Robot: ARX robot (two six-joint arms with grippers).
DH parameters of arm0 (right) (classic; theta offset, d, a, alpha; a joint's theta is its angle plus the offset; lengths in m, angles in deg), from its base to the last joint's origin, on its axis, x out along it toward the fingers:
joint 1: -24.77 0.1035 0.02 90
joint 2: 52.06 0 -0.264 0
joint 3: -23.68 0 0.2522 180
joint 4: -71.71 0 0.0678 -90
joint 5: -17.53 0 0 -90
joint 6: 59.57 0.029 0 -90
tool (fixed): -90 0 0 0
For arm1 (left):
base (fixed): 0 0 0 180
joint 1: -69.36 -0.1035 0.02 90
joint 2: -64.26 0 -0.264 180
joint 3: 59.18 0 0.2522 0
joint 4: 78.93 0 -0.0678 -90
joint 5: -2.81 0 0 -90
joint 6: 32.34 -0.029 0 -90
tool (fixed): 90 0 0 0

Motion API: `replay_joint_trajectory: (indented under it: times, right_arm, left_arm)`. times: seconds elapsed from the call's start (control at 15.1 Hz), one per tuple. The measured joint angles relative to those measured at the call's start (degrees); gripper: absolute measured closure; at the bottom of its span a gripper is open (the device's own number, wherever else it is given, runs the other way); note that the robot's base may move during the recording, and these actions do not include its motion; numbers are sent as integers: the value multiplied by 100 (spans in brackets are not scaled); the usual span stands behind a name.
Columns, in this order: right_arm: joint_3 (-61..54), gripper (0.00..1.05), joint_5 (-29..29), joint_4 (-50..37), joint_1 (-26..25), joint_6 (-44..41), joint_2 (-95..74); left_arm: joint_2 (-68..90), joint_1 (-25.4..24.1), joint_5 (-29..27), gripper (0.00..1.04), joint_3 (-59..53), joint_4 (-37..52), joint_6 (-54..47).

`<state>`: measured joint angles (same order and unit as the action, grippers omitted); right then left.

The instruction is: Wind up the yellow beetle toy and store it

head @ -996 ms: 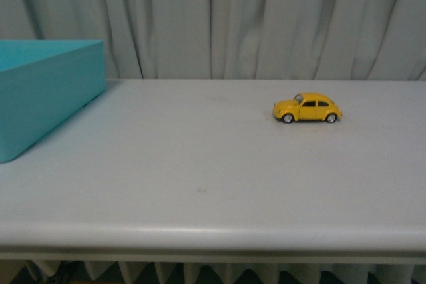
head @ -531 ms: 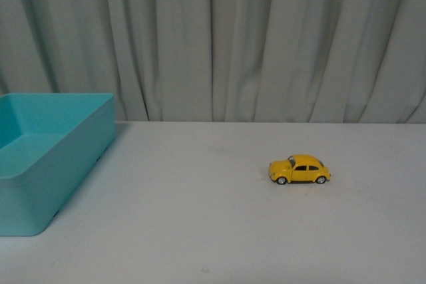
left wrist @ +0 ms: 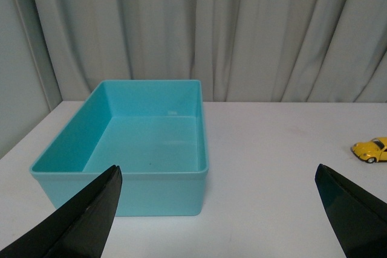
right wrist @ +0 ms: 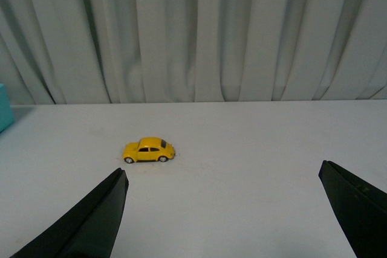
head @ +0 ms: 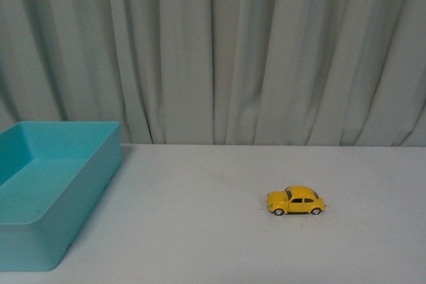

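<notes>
Looking right of the box (head: 90, 214), well apart, you find the beetle (head: 295, 201); your left gripper (left wrist: 217, 176) and right gripper (right wrist: 224, 173) gape wide, empty.

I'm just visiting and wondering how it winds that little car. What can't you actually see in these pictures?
Yellow beetle toy: far side and underside hidden by its own body; too small in every view to show any winding part.
Teal bin: left end cut off by the front view's edge.
Left gripper and right gripper: wrist views show only open fingertips; the arms lie outside every frame.
</notes>
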<state>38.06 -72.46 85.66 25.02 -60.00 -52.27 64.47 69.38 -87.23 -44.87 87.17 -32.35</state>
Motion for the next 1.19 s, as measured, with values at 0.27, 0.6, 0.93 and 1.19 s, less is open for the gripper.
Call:
replay_joint_trajectory:
  times: [0.27, 0.6, 0.93, 1.19]
  right_arm:
    - [0, 7, 2, 0, 0, 0, 0]
    - [0, 7, 2, 0, 0, 0, 0]
    - [0, 7, 2, 0, 0, 0, 0]
    - [0, 7, 2, 0, 0, 0, 0]
  left_arm:
    - [0, 0, 0, 7, 0, 0, 0]
    - [0, 0, 0, 7, 0, -2, 0]
    - [0, 0, 0, 7, 0, 0, 0]
    - [0, 0, 0, 7, 0, -2, 0]
